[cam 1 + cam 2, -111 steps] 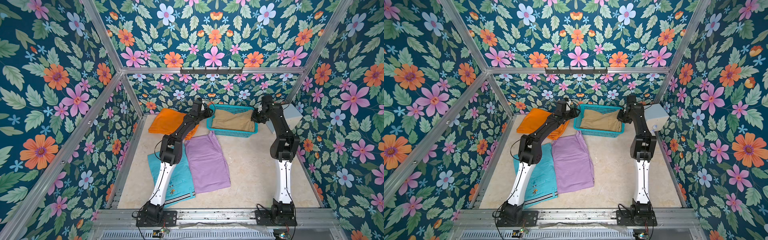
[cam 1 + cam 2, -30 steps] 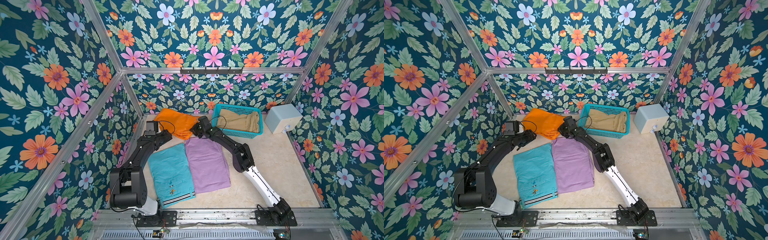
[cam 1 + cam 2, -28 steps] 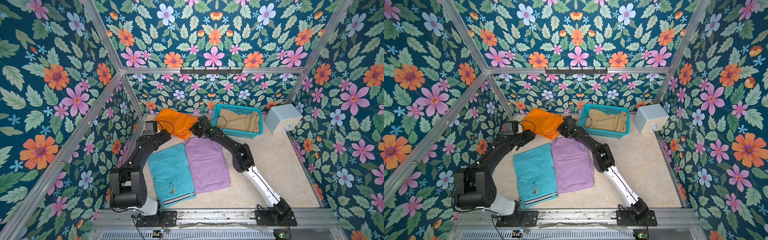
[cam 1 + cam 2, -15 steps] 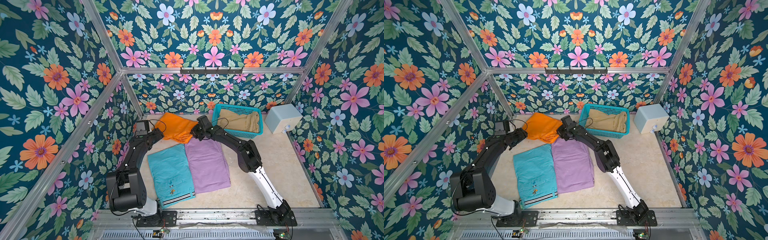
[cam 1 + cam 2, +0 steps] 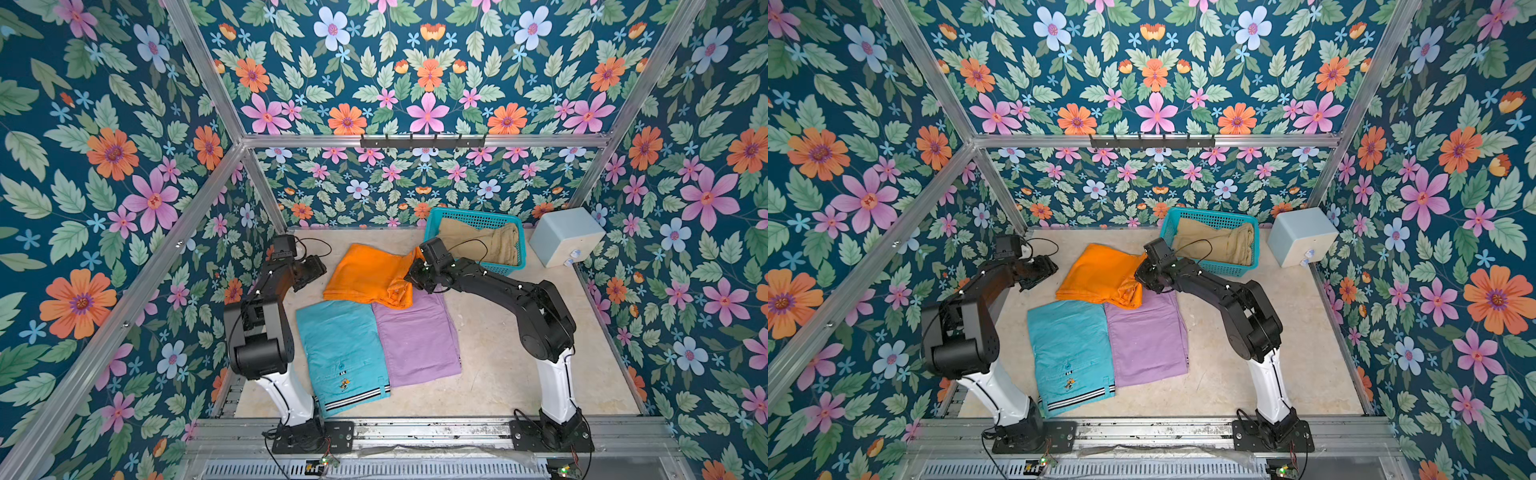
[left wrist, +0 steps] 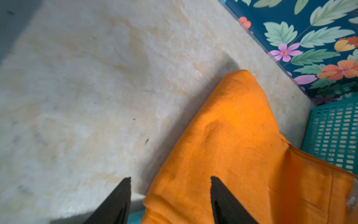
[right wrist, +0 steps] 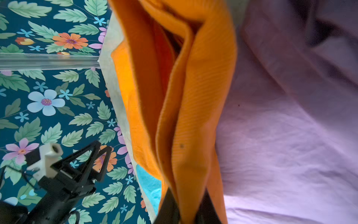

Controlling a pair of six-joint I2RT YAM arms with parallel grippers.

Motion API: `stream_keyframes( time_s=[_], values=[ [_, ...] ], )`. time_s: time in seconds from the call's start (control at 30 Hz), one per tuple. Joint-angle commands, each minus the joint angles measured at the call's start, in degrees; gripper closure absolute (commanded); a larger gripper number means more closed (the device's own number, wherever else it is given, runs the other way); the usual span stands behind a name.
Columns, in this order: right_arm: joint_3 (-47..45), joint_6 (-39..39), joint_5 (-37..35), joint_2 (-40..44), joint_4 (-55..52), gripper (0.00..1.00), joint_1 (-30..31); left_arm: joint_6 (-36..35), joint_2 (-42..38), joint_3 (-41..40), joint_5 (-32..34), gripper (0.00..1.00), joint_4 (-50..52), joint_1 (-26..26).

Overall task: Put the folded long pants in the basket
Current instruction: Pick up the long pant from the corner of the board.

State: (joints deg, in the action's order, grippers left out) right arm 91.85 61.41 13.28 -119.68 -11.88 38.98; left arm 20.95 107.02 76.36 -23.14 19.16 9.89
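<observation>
Against the back wall (image 5: 374, 195) the teal basket (image 5: 473, 217) already holds one pair, the tan pants (image 5: 486, 245), lying rumpled inside it. Just beside the basket, on the surface (image 5: 519, 365), the orange pants (image 5: 365, 272) are the pair being worked on. The right claw (image 5: 411, 277) is clenched on their corner nearest the basket. From its wrist camera the orange folds run straight down into the closed fingers (image 7: 168, 211). That corner is bunched and raised, while the rest of the pair lies on the surface.

The left claw (image 5: 316, 270) stands released just off the opposite edge of the orange pair, grasping nothing. Its own camera shows the two fingertips (image 6: 118, 203) spread apart with the orange hem showing between them.

Nearer the robot's base, the turquoise pants (image 5: 340, 349) and the lilac pants (image 5: 415, 338) lie flat side by side. Neither claw is on them, and the bunched orange corner overlaps the lilac pair's far edge.

By my reckoning one pair of four is in, a second is gripped but not yet carried over, and two more wait. The pale box (image 5: 565, 241) beyond the basket plays no part.
</observation>
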Motion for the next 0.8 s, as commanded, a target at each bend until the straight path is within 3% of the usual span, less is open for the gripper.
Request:
stream_keyframes(
  time_s=[0.0,0.23,0.33,0.43,0.6,0.77],
  values=[
    [-0.2,-2.1,1.4,-0.6,2.9,1.00,0.0,-2.2,5.0,3.6,-11.2,0.33,-0.8,0.1],
    [-2.3,-2.4,3.5,-1.9,5.1,1.00,0.0,-2.7,12.6,5.7,-17.2,0.37,-3.2,0.1],
    [-3.0,-2.6,3.7,-1.5,5.5,1.00,0.0,-5.1,15.9,7.6,-12.9,0.40,-1.4,0.0],
    [-3.4,-2.6,4.1,-1.2,5.6,1.00,-0.1,-6.2,18.2,8.8,-13.7,0.42,-1.2,0.1],
    [-2.5,-3.2,5.2,-1.8,4.9,1.00,-0.1,-2.7,19.0,7.8,-22.7,0.51,-6.4,0.1],
    [0.3,-2.7,5.9,-2.9,4.3,1.00,-0.7,-1.8,17.1,9.0,-26.3,0.64,-6.6,0.1]
  ],
)
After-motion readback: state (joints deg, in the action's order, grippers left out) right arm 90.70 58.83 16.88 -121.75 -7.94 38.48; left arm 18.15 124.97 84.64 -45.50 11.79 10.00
